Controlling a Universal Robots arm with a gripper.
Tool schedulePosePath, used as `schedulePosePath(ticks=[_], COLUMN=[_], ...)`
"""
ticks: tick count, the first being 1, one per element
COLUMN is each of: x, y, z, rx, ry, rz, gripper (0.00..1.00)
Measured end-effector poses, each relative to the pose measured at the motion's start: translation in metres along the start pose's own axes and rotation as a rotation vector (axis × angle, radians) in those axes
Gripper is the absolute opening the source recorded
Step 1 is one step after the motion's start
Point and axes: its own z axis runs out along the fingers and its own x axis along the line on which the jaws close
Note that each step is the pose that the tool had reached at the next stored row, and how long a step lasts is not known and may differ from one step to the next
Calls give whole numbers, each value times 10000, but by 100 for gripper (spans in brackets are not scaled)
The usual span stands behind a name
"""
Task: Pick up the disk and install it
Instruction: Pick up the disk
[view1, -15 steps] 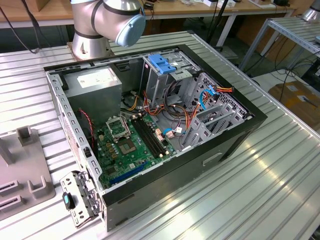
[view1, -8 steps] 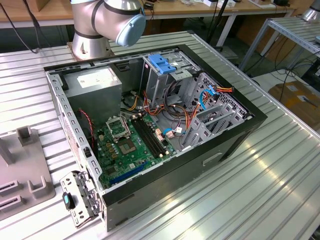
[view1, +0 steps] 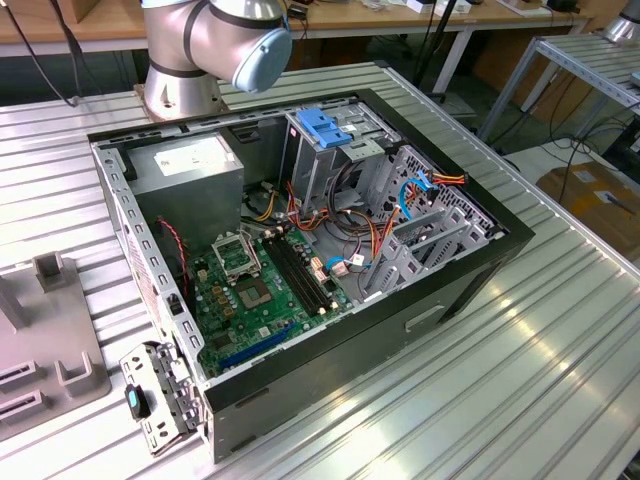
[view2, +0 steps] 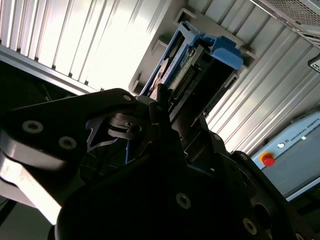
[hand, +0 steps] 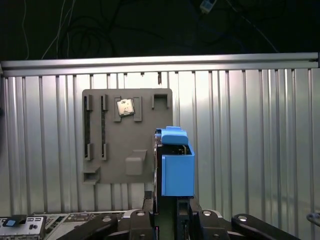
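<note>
gripper (hand: 172, 201): clamps the disk, dark fingers narrow against its two flat sides in the first wrist view; grips one end only, the rest standing out past the fingertips.
disk (hand: 176, 167): held on edge, clear of the table, in both wrist views; crosses in front of one edge of the fixture plate in the first wrist view; shows its connector edge and circuit side (view2: 186, 67) in the second wrist view.
blue rails (view2: 226, 50): run along the disk's sides, one broad blue face turned toward the first wrist camera.
fixture plate (hand: 127, 150): grey, flat on the table, with slots and raised blocks; appears too at the exterior view's left, low in the frame.
chip (hand: 125, 107): small, square and metallic, seated in a recess of the fixture plate, well apart from the disk.
table (view1: 520, 400): ribbed aluminium, carrying everything.
computer case (view1: 470, 290): black, lying open in the middle of the exterior view.
motherboard (view1: 255, 300): green, on the case floor, lower centre of the frame.
power supply box (view1: 190, 170): grey, white-labelled, in the case's upper-left corner.
grey cage (view1: 310, 170): upright, upper centre of the case, just beside the power supply box.
blue latch (view1: 325, 127): on top of the grey cage.
cables (view1: 420, 185): red, orange and blue, looped near the case's right wall.
arm base (view1: 180, 85): at the frame's top, behind the case.
</note>
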Motion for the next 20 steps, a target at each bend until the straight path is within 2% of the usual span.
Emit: schedulePosePath(ticks=[12, 15, 17, 20], x=[-8, -10, -12, -15], y=[-169, -223, -288, -352], z=[0, 0, 0, 0], rx=[-1, -1, 0, -1], ry=[0, 0, 0, 0], rz=[0, 0, 0, 0], gripper=[35, 35, 35, 35])
